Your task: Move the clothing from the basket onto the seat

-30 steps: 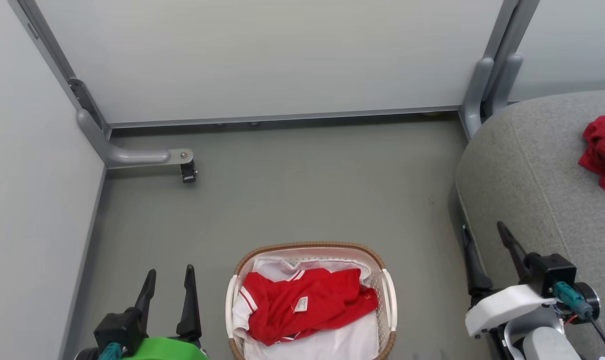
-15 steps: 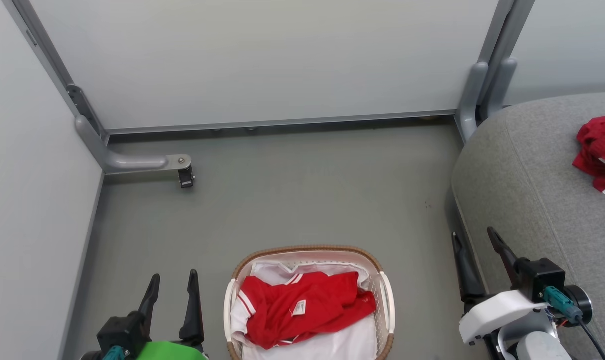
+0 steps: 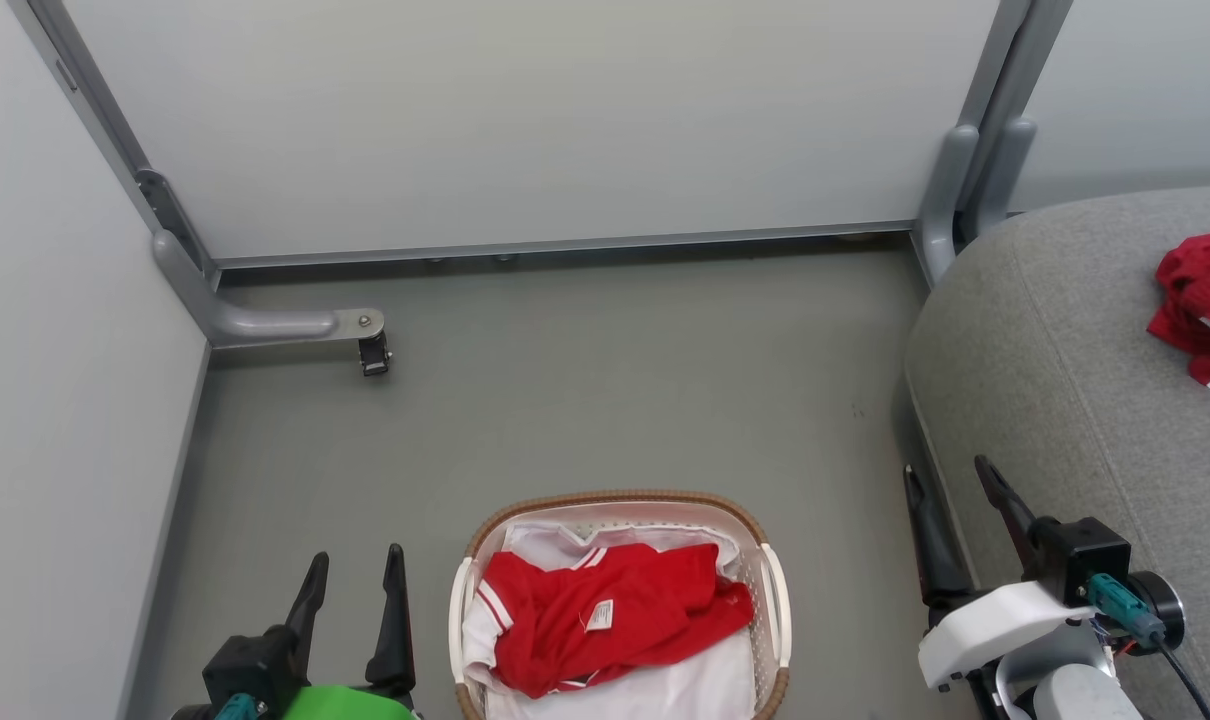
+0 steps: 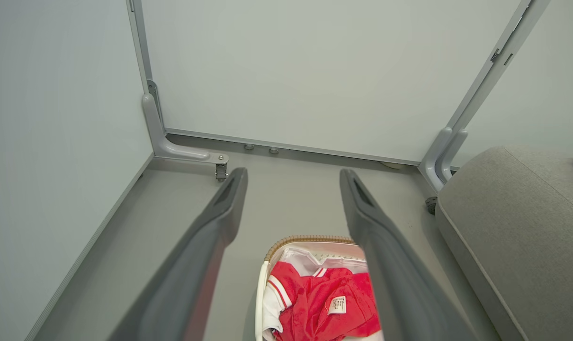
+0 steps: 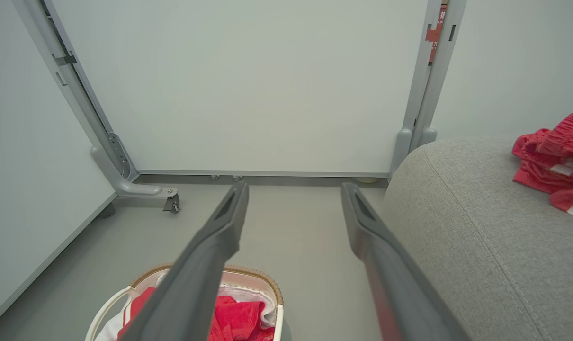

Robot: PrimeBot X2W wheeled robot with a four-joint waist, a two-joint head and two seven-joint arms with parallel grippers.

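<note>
A red garment with white stripe trim and a small white tag (image 3: 605,615) (image 4: 329,308) (image 5: 234,324) lies crumpled in the white basket with the brown rim (image 3: 620,498) (image 4: 310,239) (image 5: 263,274) on the floor. Another red garment (image 3: 1200,300) (image 5: 554,158) lies on the grey seat (image 3: 1075,340) (image 4: 518,222) (image 5: 466,222) at the right. Left of the basket my left gripper (image 3: 357,565) (image 4: 292,176) stands open and empty. My right gripper (image 3: 950,477) (image 5: 293,189), also open and empty, hangs beside the seat's front edge.
White cloth (image 3: 665,690) lines the basket under the garment. Pale partition panels (image 3: 525,120) close off the back and left. A grey frame foot with a caster (image 3: 365,335) juts onto the grey floor (image 3: 615,380) at the back left.
The camera has shifted slightly, so the whole picture moved. The left gripper sits a little lower and further right in view, the right gripper slightly left. Garments and basket lie unchanged.
</note>
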